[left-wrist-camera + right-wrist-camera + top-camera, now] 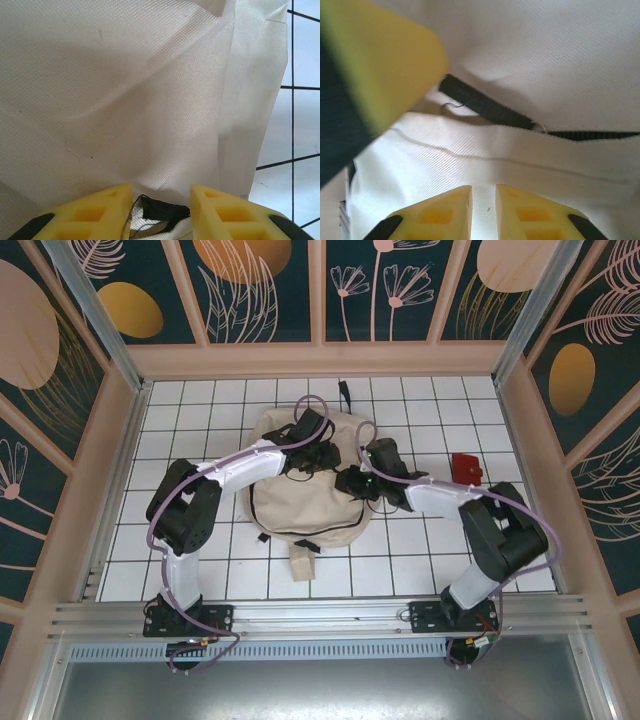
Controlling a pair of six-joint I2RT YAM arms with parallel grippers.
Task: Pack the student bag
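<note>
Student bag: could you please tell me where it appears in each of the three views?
Top external: student bag mid-picture, on the table.
Left wrist: its beige fabric, left and centre, beyond the left fingers.
Right wrist: its fabric, ahead of the right fingers.
Shared landmark: its black trim.

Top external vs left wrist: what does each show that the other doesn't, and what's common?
Top external adds the layout: the whole student bag lying flat, both arms reaching over it, and a red object on the table to its right. Left wrist adds close detail: the left gripper with its yellow fingers apart, a black strap seen between them, and the fabric weave. Shared: beige bag fabric and the white gridded table.
</note>
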